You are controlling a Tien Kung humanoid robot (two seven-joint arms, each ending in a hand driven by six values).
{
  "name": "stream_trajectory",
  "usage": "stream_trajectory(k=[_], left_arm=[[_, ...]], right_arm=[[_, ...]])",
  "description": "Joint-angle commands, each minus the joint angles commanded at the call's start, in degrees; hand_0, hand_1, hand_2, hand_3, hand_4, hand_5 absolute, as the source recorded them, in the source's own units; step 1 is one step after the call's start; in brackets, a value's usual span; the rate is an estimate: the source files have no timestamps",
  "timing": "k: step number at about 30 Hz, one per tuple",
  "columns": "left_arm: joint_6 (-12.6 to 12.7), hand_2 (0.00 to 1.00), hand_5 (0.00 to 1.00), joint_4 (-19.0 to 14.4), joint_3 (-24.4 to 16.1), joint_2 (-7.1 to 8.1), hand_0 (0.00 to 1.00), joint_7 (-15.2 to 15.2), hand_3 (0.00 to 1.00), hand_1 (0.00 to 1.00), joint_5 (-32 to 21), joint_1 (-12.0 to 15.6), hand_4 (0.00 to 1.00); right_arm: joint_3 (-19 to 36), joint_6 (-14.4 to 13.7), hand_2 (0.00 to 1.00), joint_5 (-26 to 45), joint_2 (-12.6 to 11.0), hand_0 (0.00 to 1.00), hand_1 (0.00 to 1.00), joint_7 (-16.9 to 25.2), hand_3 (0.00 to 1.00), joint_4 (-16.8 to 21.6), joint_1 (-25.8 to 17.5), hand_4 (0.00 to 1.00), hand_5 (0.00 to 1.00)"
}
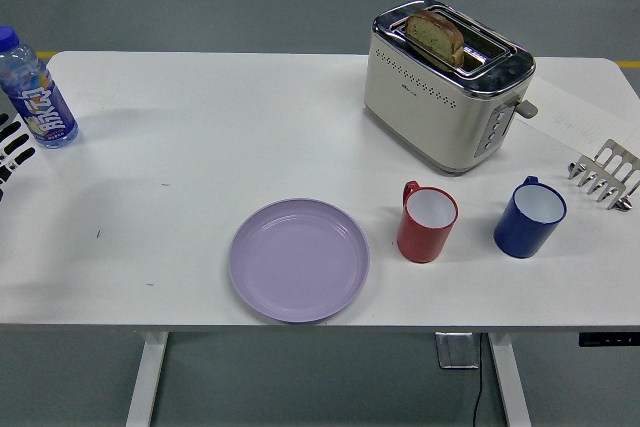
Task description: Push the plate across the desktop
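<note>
A lilac plate [299, 259] lies empty near the table's front edge, a little left of the middle. My left hand [12, 152] shows only at the far left edge, well to the left of the plate and apart from it. Its black fingers [18, 139] are stretched out over the table and hold nothing. My right hand is not in view.
A red mug [427, 222] stands just right of the plate and a blue mug [529, 217] further right. A cream toaster [447, 82] with a slice of bread stands at the back. A water bottle [35, 92] stands by my left hand. A metal rack [605, 174] lies at the right edge.
</note>
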Motion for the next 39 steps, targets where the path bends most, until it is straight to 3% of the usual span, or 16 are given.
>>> stream_trajectory(k=[39], left_arm=[[0.1, 0.810, 0.998, 0.7, 0.8, -0.17, 0.793, 0.1, 0.749, 0.821, 0.3, 0.2, 0.541]], right_arm=[[-0.6, -0.1, 0.725, -0.2, 0.1, 0.656, 0.645, -0.3, 0.681, 0.0, -0.4, 0.290, 0.286]])
